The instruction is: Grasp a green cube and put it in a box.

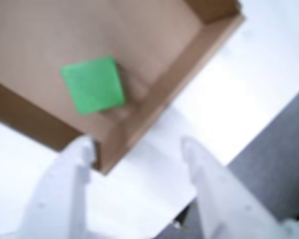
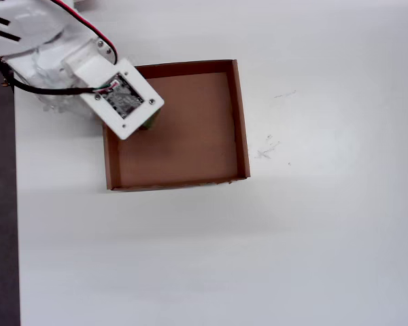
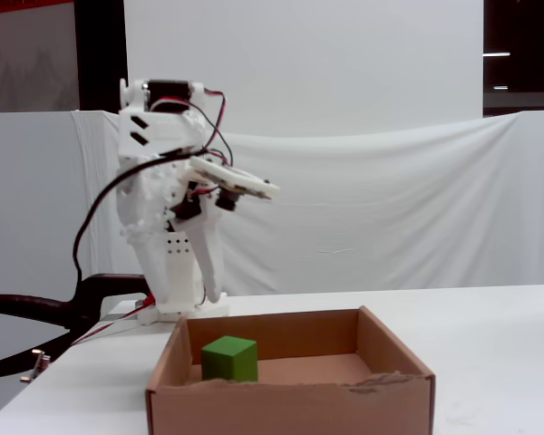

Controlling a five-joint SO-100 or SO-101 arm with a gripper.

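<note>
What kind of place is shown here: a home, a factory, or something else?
Probably a small lab or hobby workspace: a white table, a white cloth backdrop, and a small arm above a box holding a cube.

Wrist view: close, looking down past claw (image 1: 139, 149). Overhead: straight down. Fixed: table-level, frontal. All share box (image 3: 290, 399).

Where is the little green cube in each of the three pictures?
Wrist view: the green cube lies left of centre, on the floor of the box.
Overhead view: almost hidden; only a green sliver peeks from under the arm, near the box's upper left.
Fixed view: low and left of centre, inside the box.
Shared landmark: the brown box.
</note>
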